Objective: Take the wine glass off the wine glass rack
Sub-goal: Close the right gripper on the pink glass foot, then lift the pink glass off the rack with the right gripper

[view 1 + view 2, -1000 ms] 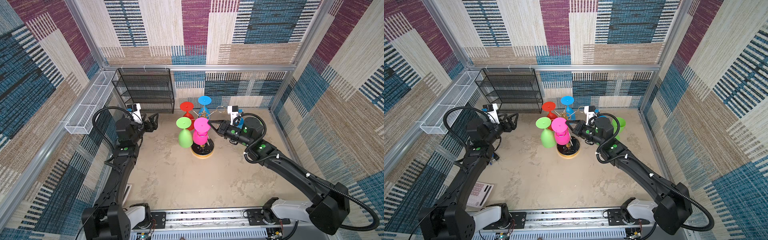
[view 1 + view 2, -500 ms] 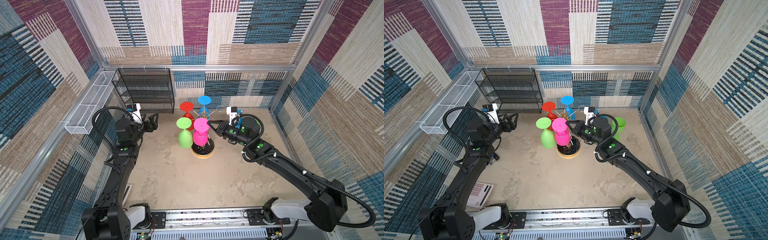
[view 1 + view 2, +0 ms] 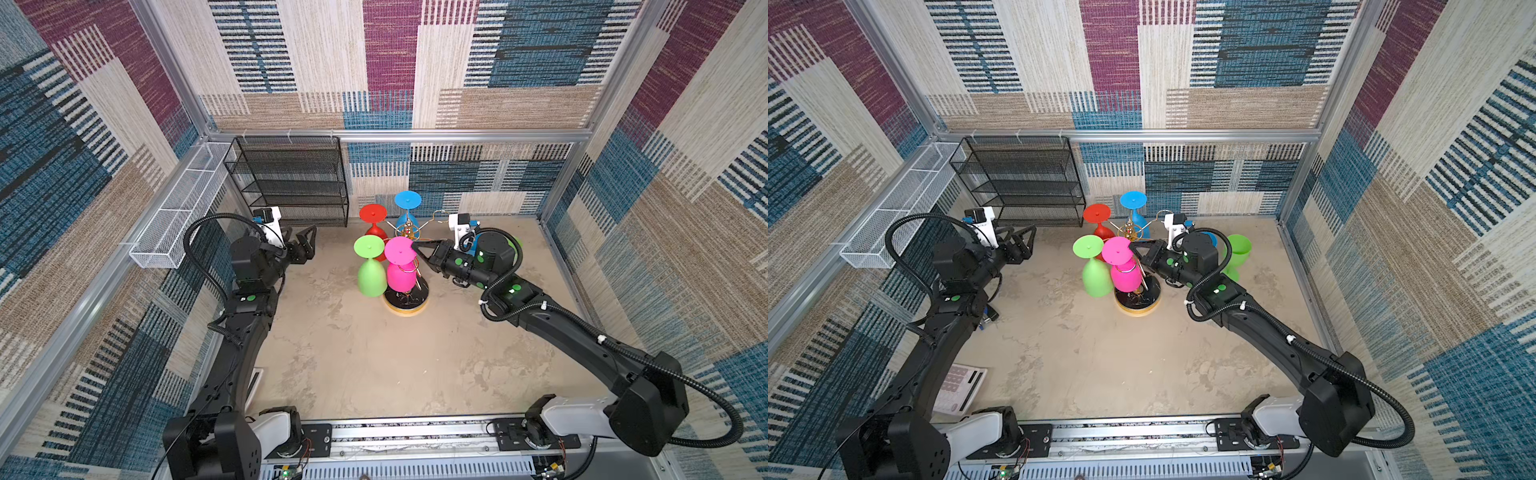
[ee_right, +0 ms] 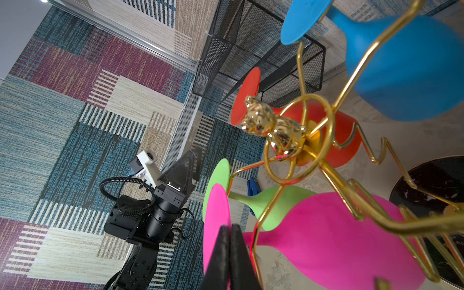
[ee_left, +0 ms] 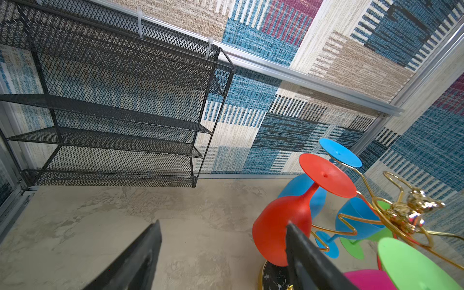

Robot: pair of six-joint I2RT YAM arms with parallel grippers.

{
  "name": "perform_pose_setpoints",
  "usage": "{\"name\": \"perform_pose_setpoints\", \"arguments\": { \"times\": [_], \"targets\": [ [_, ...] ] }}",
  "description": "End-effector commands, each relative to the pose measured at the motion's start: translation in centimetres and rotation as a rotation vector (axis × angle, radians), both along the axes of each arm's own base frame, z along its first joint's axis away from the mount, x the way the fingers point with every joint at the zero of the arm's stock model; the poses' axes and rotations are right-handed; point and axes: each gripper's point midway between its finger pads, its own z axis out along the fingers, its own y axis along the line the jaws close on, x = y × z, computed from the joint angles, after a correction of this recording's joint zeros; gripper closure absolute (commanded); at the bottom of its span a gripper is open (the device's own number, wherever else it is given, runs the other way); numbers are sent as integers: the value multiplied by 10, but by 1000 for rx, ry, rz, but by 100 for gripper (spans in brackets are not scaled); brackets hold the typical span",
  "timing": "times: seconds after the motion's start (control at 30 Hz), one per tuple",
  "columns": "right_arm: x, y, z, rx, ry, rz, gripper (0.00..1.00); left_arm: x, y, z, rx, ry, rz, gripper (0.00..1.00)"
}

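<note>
The wine glass rack (image 3: 406,306) is a gold wire tree on a round black base with a gold rim, also seen in the other top view (image 3: 1138,306). Pink (image 3: 400,276), green (image 3: 371,282), red (image 3: 373,214) and blue (image 3: 407,200) wine glasses hang upside down from its arms. My right gripper (image 3: 415,248) (image 4: 228,226) is shut, its tips against the pink glass's stem (image 4: 247,238) just under the foot, and seems to hold the glass there. My left gripper (image 3: 309,245) (image 5: 223,222) stands open and empty left of the rack, apart from it.
A black mesh shelf unit (image 3: 291,183) stands at the back wall. A white mesh basket (image 3: 178,216) hangs on the left wall. A green glass (image 3: 1237,249) and a blue one (image 3: 1212,239) stand behind my right wrist. A calculator (image 3: 959,386) lies front left.
My right wrist has edged slightly left toward the rack, its jaws staying shut on the pink glass. The left arm has not moved.
</note>
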Motion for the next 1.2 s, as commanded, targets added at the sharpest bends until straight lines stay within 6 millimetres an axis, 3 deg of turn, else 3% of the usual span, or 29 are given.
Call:
{"name": "perform_pose_setpoints", "arguments": {
  "times": [0.0,0.77,1.17],
  "targets": [
    [-3,3,14,17,-51,26,100,-1,0,7,3,-30,-1,20],
    [-22,23,13,-71,-85,130,100,-1,0,8,-1,-30,-1,20],
    [-38,23,9,-138,-119,163,100,0,0,7,-2,-29,-1,20]
  ]
}}
